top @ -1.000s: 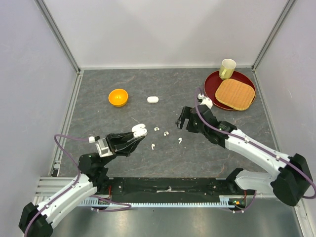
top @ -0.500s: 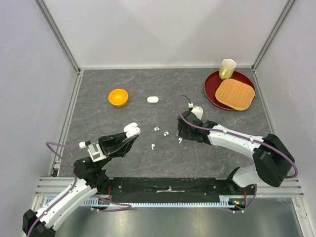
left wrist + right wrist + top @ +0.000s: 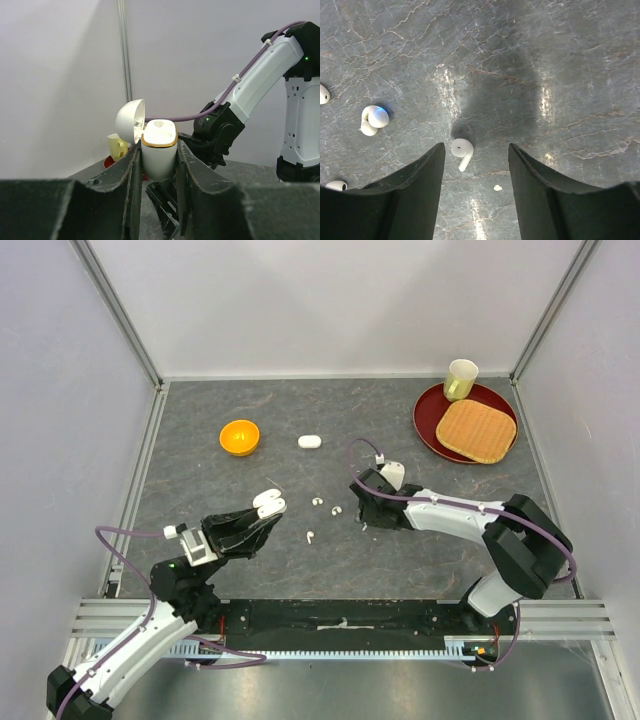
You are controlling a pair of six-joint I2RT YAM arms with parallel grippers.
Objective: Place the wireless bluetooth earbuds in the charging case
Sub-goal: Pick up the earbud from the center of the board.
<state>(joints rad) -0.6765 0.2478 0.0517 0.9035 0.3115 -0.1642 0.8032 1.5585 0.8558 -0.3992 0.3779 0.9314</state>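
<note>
White plastic is held in the left gripper (image 3: 159, 172): an open charging case (image 3: 159, 150) is clamped upright between the two dark fingers (image 3: 131, 192). Its domed lid (image 3: 131, 120) is swung back to one side, and a gold-coloured rim is seen around the mouth. In the top view this case is carried above the grey stone-patterned table (image 3: 200, 490), left of the centre.

The right gripper (image 3: 476, 152) is lowered close to the table with its jaws apart at a middle width. One earbud (image 3: 461, 150) is lying flat between them, its stem pointed toward the camera, and it is touched by neither finger. Three more earbuds are scattered on the table just to the left of this gripper: one (image 3: 318, 502) and another (image 3: 337, 510) near each other, and a third (image 3: 310, 536) nearer to the arm bases.

A second case (image 3: 309, 441), closed, is placed farther back near the middle. An orange bowl (image 3: 239, 436) is found to its left. At the far right a red plate (image 3: 421, 420) is set, with a woven mat (image 3: 476, 430) on it and a yellow cup (image 3: 460, 379) at its far edge.
</note>
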